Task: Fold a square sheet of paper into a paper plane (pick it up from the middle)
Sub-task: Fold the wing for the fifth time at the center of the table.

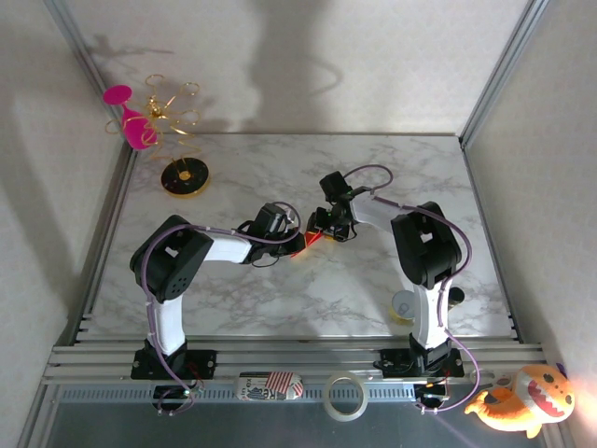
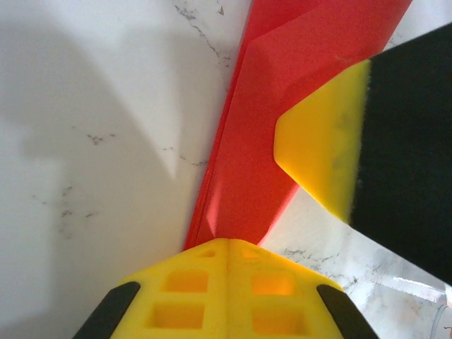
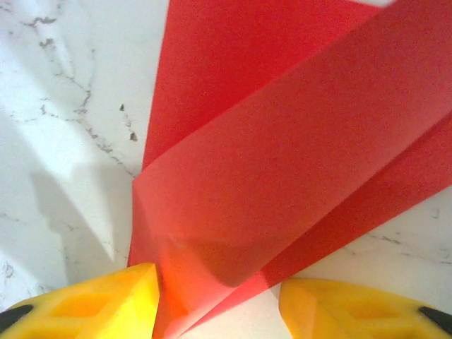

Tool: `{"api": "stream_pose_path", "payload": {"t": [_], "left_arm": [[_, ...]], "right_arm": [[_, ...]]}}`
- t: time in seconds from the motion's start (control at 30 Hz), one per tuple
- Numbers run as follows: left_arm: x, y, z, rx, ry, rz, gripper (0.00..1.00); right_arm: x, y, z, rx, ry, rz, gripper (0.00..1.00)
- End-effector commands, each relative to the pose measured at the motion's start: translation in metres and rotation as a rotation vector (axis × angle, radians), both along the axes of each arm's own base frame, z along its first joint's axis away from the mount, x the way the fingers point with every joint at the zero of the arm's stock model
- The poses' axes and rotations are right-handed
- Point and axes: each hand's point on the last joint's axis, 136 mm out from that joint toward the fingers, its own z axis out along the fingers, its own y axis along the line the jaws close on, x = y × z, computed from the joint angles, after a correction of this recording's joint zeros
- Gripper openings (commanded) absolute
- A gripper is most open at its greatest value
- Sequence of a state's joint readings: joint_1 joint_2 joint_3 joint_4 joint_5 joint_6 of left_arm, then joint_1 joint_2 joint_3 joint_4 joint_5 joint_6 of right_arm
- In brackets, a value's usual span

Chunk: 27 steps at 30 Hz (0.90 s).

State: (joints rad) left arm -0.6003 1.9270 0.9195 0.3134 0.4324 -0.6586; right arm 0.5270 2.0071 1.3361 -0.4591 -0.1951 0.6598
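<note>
thin matt red paper [image 3: 282, 162] on a smooth, faintly glossy marble-look tabletop [image 2: 85, 141].

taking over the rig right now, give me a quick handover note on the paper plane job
Left gripper: shut, pressing on the narrow end of the bright red folded sheet of paper.
Right gripper: open, fingers straddling the paper, one yellow pad lying over it.
Where: the paper sits mid-table on the marble tabletop, between the two grippers.
Done: the sheet is creased into a long, narrow shape with overlapping layers.
Left: one flap looks raised rather than pressed flat, and I cannot tell if a nose is formed. More folding and flattening probably remain.
</note>
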Motion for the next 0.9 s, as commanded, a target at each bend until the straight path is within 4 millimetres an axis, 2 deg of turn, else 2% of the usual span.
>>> {"api": "stream_pose_path", "payload": {"t": [0.0,0.1,0.17,0.37,0.47,0.7,0.87], "left_arm": [[-0.014,0.024,-0.038,0.128,0.096,0.034,0.0],[-0.014,0.024,-0.039,0.129,0.1,0.033,0.0],[-0.014,0.023,-0.038,0.128,0.1,0.033,0.0],[-0.013,0.022,-0.038,0.127,0.102,0.03,0.0],[-0.014,0.023,-0.038,0.129,0.101,0.029,0.0],[-0.014,0.022,-0.038,0.135,0.104,0.02,0.0],[-0.016,0.024,-0.04,0.141,0.109,0.02,0.0]], "right_arm": [[0.045,-0.032,0.003,-0.066,-0.181,-0.051,0.56],[0.05,-0.032,0.047,0.004,-0.278,-0.054,0.6],[0.046,-0.032,0.064,0.038,-0.322,-0.043,0.62],[0.026,-0.016,0.09,0.188,-0.435,0.042,0.57],[0.016,0.0,0.087,0.23,-0.453,0.103,0.49],[0.01,0.024,0.049,0.217,-0.328,0.109,0.2],[0.009,0.032,0.035,0.214,-0.287,0.104,0.12]]}}
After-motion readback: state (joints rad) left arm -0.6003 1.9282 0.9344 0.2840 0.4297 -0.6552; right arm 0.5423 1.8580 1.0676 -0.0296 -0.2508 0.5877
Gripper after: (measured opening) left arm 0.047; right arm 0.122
